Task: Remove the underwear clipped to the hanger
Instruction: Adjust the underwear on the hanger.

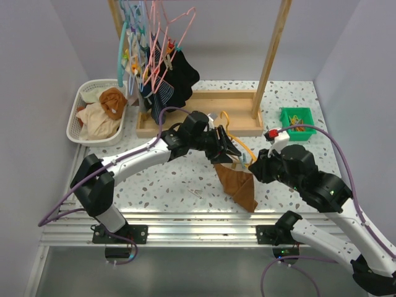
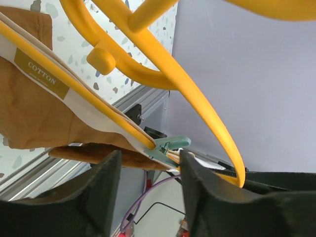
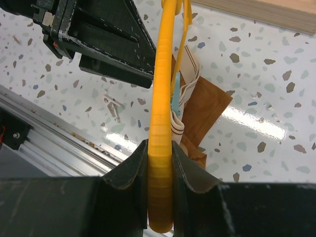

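The right gripper [image 3: 160, 148] was found clamped on the lower end of a yellow hanger [image 3: 159, 89], both pads pressed flat against the plastic, holding it above the table [image 1: 173, 185] near its front edge. An orange-brown cloth [image 1: 238, 185] hung from that hanger, its white waistband carrying a tag reading COTTON [image 2: 42, 72] and pinned to the hanger's arm by a teal clip [image 2: 170, 145]. The left gripper [image 1: 233, 150] was reaching in from the left, its jaws partly apart and standing on either side of the clip. Whether either pad touched the clip could not be determined. The black underwear [image 1: 184, 74] hung at the back of the table, clipped to pink hangers [image 1: 162, 37] on the wooden rack [image 1: 204, 102], beside a dark blue striped garment [image 1: 158, 99] and well apart from both grippers. A white basket [image 1: 74, 124] of cloths stood at the left, a green bin [image 1: 286, 112] at the right.
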### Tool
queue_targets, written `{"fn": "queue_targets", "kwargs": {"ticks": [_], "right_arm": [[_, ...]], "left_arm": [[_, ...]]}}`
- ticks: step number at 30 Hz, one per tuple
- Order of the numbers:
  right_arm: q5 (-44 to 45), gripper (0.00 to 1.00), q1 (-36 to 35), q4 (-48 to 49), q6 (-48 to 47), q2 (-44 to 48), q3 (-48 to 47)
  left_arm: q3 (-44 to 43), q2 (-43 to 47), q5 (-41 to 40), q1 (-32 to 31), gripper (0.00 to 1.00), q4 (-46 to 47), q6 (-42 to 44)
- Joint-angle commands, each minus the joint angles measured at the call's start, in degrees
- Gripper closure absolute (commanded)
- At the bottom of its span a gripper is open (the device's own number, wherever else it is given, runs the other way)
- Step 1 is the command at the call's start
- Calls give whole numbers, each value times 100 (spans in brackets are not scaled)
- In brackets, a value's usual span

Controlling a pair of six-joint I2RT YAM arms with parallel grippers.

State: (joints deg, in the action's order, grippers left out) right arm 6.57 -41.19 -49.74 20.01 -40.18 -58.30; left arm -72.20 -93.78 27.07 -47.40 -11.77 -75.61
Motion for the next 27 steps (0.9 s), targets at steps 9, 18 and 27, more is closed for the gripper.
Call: {"fn": "queue_targets", "kwargs": {"ticks": [9,18,27], "right_arm": [[784,100,-12,-19,99,-130,-234],[461,100,-12,130,109,-253,-173],[284,100,-12,87,12,-279,-217]], "left_arm": [[741,693,123,-6,77,166,161],[1981,1651,-149,-6,58,1133,-594],[1007,783,263,-6,0,1334,-962]]}}
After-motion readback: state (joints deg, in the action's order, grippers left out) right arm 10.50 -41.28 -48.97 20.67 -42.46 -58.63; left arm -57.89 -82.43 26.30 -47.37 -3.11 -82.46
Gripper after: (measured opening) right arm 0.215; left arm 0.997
